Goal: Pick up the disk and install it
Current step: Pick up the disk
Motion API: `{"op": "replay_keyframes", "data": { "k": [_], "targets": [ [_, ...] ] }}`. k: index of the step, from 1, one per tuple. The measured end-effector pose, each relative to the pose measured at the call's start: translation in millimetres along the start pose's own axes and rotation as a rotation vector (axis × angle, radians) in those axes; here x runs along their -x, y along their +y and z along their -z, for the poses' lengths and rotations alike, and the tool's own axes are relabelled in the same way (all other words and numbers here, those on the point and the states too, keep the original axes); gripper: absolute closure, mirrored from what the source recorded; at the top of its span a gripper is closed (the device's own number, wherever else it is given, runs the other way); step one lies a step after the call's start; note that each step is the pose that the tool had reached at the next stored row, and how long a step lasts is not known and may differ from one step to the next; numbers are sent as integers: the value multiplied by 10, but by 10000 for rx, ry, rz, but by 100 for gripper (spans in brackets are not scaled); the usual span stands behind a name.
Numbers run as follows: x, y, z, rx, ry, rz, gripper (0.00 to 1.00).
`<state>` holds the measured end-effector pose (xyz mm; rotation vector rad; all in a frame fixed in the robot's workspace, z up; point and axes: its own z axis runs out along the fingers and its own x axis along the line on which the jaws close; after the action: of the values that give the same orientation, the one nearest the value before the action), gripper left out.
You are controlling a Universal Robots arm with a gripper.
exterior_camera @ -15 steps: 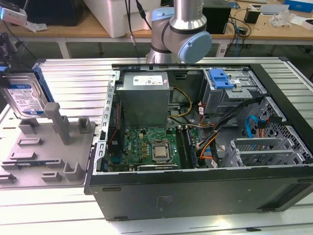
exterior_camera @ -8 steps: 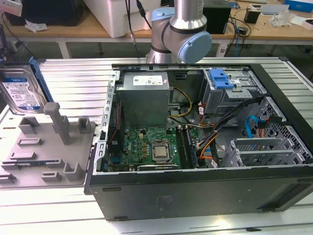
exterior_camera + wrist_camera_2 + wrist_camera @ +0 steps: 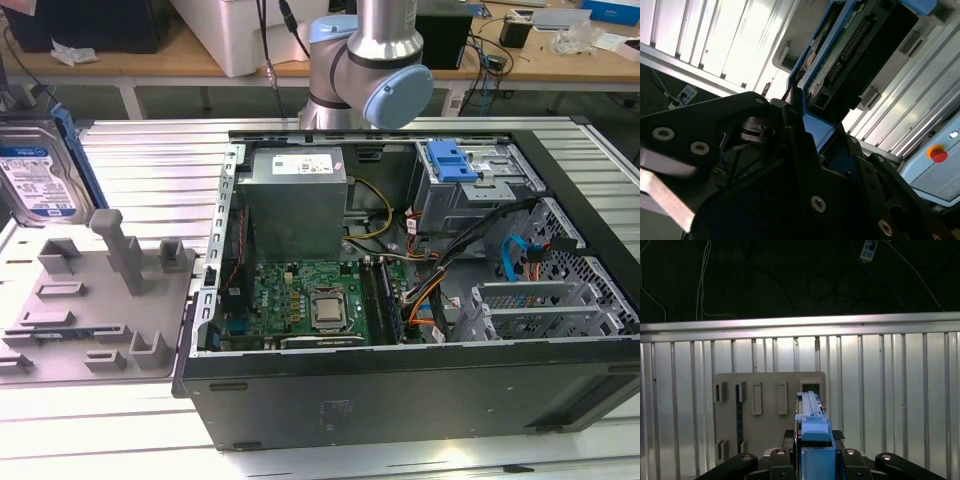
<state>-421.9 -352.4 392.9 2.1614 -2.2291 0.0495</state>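
The disk (image 3: 38,180) is cut off by the exterior view's left edge, tilted and lifted clear of the grey fixture tray (image 3: 90,300). In the second wrist view the gripper (image 3: 805,127) is clamped on its blue bracket, with the fingertips partly lost in shadow. The open computer case (image 3: 400,400) holds 1 power-supply box (image 3: 295,200), a motherboard (image 3: 310,300), cables and a drive cage (image 3: 470,195) topped by a blue latch (image 3: 450,160).

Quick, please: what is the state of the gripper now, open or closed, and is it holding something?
The gripper: jaws partly open, holding the disk by its blue-framed edge.
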Motion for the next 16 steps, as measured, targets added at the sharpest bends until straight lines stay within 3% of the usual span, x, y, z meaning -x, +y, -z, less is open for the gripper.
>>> {"op": "replay_keyframes", "data": {
  "k": [7, 16],
  "targets": [
    [-7, 0, 156, -1, 74, 0, 63],
    [-24, -1, 494, -9, 170, 0, 63]
  ]
}}
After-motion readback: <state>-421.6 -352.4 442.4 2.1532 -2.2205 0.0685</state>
